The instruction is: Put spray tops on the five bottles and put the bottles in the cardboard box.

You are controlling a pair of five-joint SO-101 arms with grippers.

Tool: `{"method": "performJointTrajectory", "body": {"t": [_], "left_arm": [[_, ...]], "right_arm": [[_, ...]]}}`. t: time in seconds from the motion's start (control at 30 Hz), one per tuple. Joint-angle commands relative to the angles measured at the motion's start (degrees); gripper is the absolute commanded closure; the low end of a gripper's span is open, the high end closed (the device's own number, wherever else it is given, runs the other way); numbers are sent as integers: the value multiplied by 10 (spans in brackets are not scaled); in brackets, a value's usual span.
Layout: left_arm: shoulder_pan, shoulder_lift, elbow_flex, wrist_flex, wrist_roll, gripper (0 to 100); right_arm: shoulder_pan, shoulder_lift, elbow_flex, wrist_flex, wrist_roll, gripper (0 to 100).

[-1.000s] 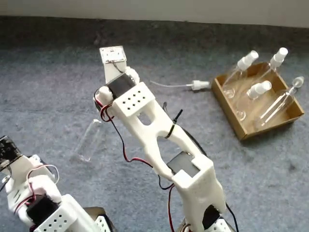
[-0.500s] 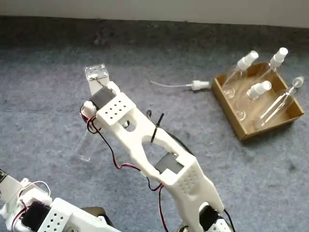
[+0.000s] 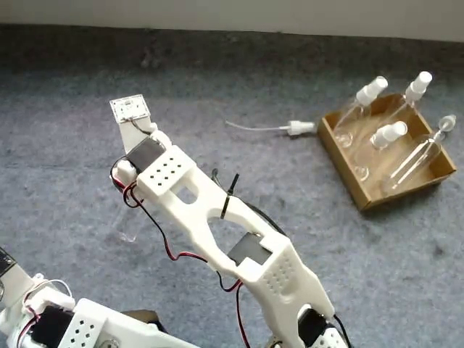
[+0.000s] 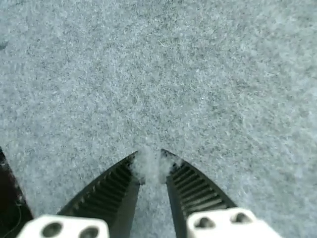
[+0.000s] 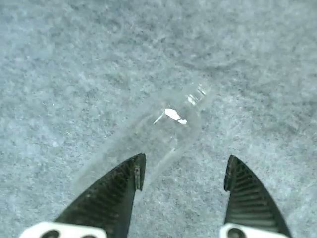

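Swinging across the carpet (image 3: pixel 65 145) over the last 1 second, the right arm now stands above the uncapped bottle (image 3: pixel 129 225), and the left arm has pulled back to the near edge. That clear bottle (image 5: pixel 158 134) lies on its side, its neck pointing away from the right gripper (image 5: pixel 185 161), whose jaws stand wide, 1 tip over the body and the other clear of it. For a good pickup, the gripper likely needs to centre so the body sits between both jaws, then come down and close across the middle. A loose spray top (image 3: pixel 297 128) lies just beside the cardboard box (image 3: pixel 402 194), which holds 4 capped bottles (image 3: pixel 389 133). The left gripper (image 4: pixel 151 158) hangs over bare carpet, jaws almost together, holding nothing.
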Motion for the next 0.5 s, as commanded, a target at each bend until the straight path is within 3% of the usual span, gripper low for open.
{"method": "performJointTrajectory", "body": {"t": [0.0,0.1,0.23,0.47], "left_arm": [[-7,-3,12,5,-6,994],[-7,-3,12,5,-6,994],[-6,-3,12,5,-6,993],[-6,-3,12,5,-6,995]], "right_arm": [[-2,-11,-30,-25,33,696],[0,-8,-28,-22,28,631],[7,12,-32,-28,-9,620],[22,43,-35,-50,-181,616]]}}
